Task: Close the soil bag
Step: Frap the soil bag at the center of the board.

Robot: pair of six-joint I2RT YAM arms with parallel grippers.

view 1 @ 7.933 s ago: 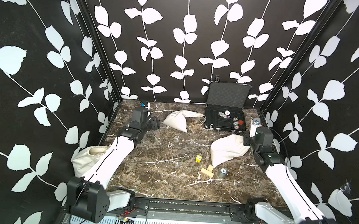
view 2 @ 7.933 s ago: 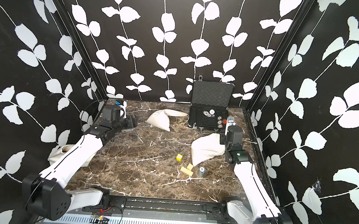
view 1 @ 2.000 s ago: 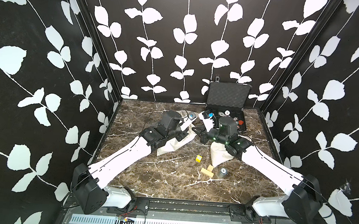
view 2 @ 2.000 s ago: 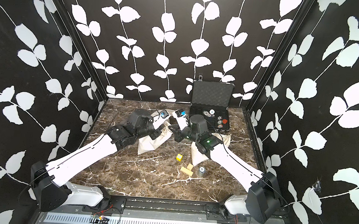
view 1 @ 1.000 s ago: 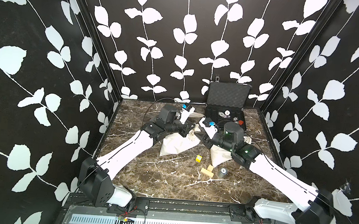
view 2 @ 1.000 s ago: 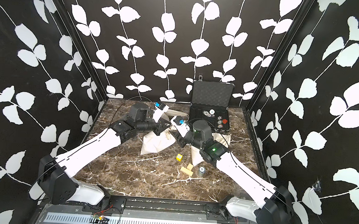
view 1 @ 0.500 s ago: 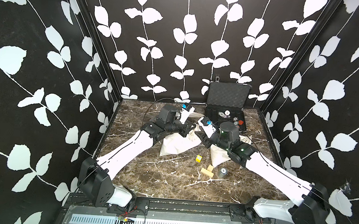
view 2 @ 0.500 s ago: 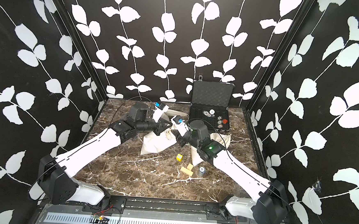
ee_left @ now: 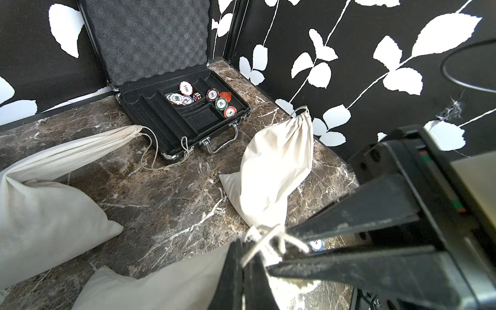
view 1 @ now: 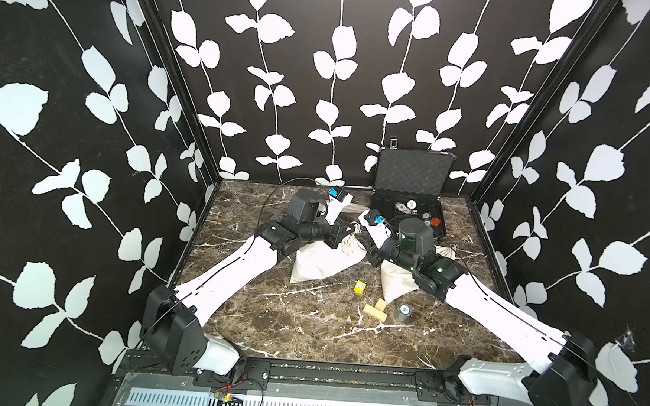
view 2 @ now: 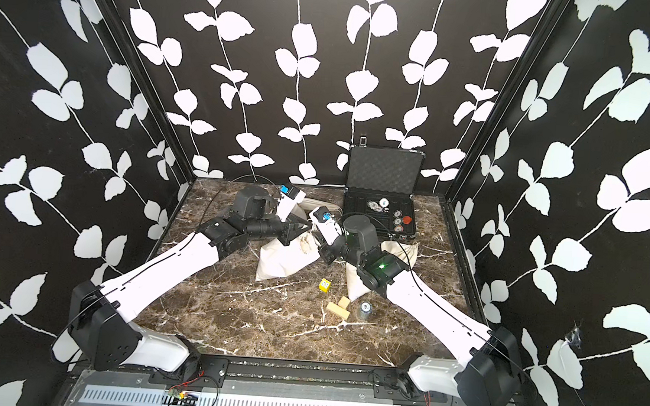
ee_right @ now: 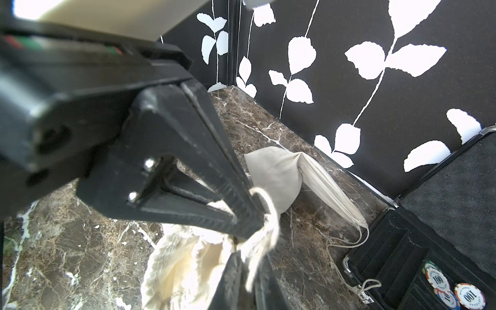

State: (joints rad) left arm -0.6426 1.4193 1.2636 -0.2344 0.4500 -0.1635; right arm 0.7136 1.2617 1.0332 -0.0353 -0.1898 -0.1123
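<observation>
1. Marble-patterned tabletop [view 1: 289, 325], dark brown with white veins, enclosed on three sides by black walls printed with white leaves.
2. Soil bag [view 1: 319, 265]: a pale cloth sack lying toward the rear centre of the tabletop, between the two arms. Its body rests flat and its neck rises toward the grippers.
3. Mouth [ee_right: 185, 257]: puckered into tight folds. Whether it is fully drawn shut cannot be told.
4. Left gripper [ee_left: 241, 249]: fingers pressed together, clamped on the drawstring [ee_right: 271, 214] just beside the mouth.
5. Right gripper [ee_right: 241, 263]: meets the left one almost tip to tip. Its fingers are closed together on the drawstring, which runs down between them.
6. Second sack [ee_right: 273, 174]: lies near the back wall, behind the soil bag. Its neck is drawn to a point and its loose cord trails to the front edge of the case.
7. Third sack [ee_left: 276, 166]: lies to the right of the soil bag, apart from it and partly under the right arm.
8. Case [view 1: 410, 174]: stands open against the back wall, right of centre, with the foam-lined lid upright. Poker chips [ee_left: 185, 88] lie in its tray.
9. Yellow die [view 1: 360, 287]: sits between the soil bag and the third sack, touching neither.
10. Wooden blocks [view 1: 374, 311]: two, lying together nearer the front, with a small round tin [view 1: 404, 311] just beside them.
</observation>
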